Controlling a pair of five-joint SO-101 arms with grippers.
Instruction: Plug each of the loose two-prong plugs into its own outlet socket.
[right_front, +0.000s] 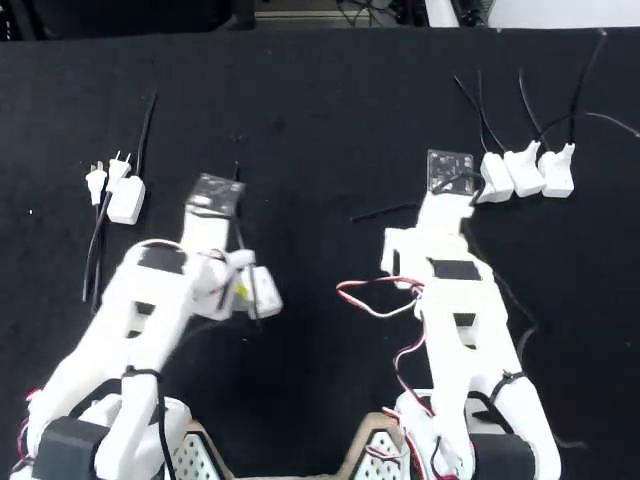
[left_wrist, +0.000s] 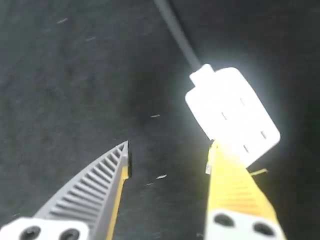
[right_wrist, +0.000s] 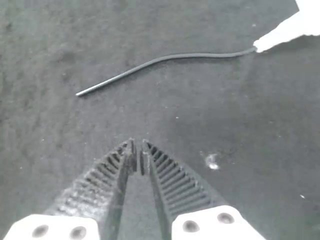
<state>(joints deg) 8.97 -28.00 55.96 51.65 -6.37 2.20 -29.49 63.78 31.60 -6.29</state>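
Left jaws spread at outlet block (left_wrist: 232, 112), right jaws closed, black tabletop (right_front: 320, 100)

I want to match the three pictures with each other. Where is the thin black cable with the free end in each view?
High view: the thin black cable lies on the black cloth between the arms, one end at the right arm.
Left wrist view: not in it.
Right wrist view: the cable crosses the cloth ahead of the shut fingers.
Shared landmark: the right arm, whose fingers those are.
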